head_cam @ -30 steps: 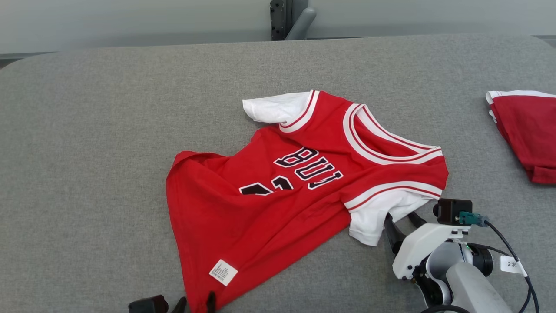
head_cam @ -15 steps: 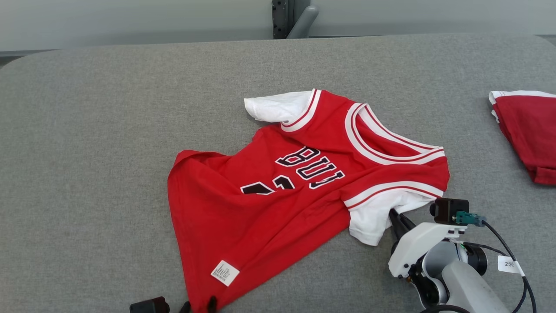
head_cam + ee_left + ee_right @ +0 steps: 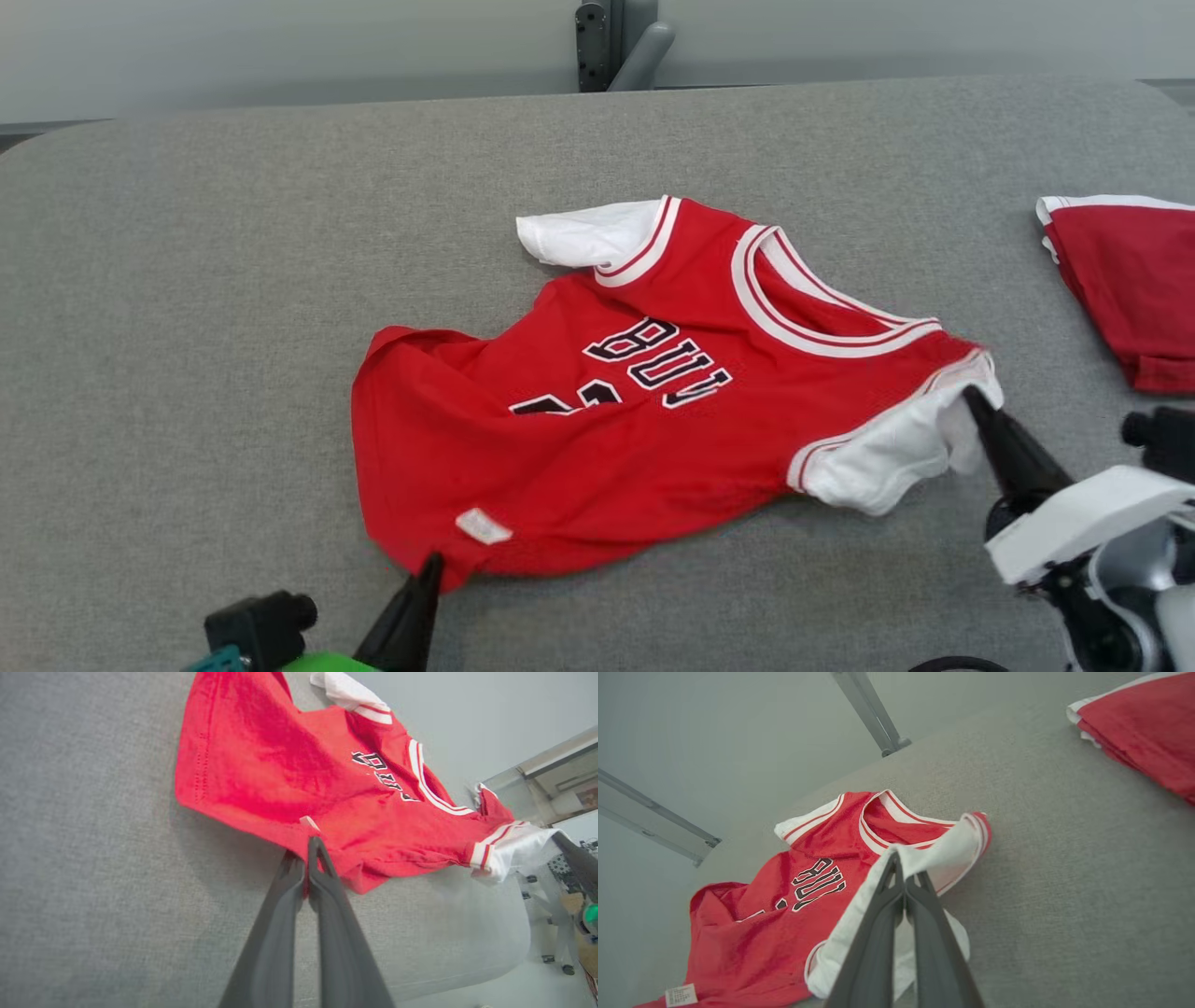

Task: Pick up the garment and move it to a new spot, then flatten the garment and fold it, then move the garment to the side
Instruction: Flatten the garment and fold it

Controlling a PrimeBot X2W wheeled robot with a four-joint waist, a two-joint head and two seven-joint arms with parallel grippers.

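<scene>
Red jersey (image 3: 653, 439): left gripper (image 3: 429, 565) clamps its lower-left hem (image 3: 523, 558), right gripper (image 3: 973, 399) its white sleeve (image 3: 887, 457); shallow pinches may slip.

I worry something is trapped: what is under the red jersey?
Under the red jersey's raised near hem, pinched by the left fingers, and the sleeve the right fingers hold, grey table shows. Beneath the resting middle is covered.

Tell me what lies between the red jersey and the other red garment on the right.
Nothing: bare grey tabletop between jersey and folded garment, in the head view.
</scene>
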